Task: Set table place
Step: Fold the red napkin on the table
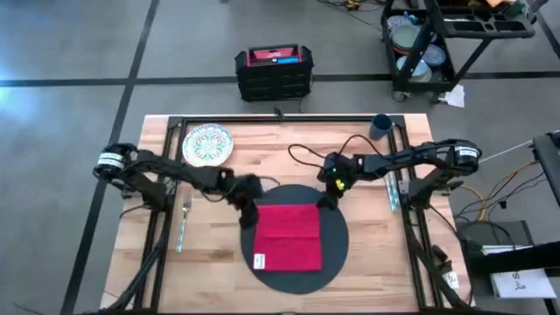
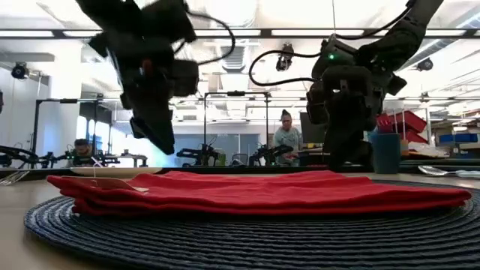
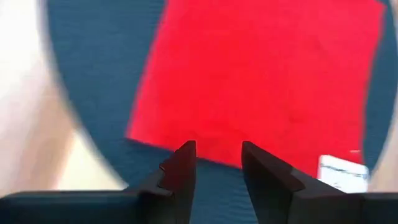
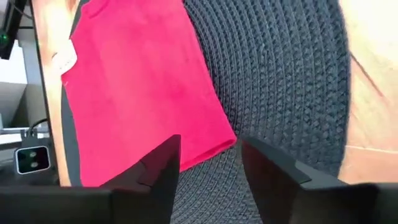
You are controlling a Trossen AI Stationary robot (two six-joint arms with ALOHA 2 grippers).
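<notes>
The table (image 1: 350, 280) is seen bearing the round mat (image 1: 337, 254), on which the folded red napkin (image 1: 287, 234) is laid flat. The left gripper (image 1: 248, 213) is held over the mat's edge, jaws parted and empty; the right gripper (image 1: 328, 199) likewise, jaws released. The patterned plate (image 1: 207, 144) is set near the far left corner.

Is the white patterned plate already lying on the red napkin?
No, the plate sits on bare table near the far left corner, apart from the red napkin on the mat.
</notes>
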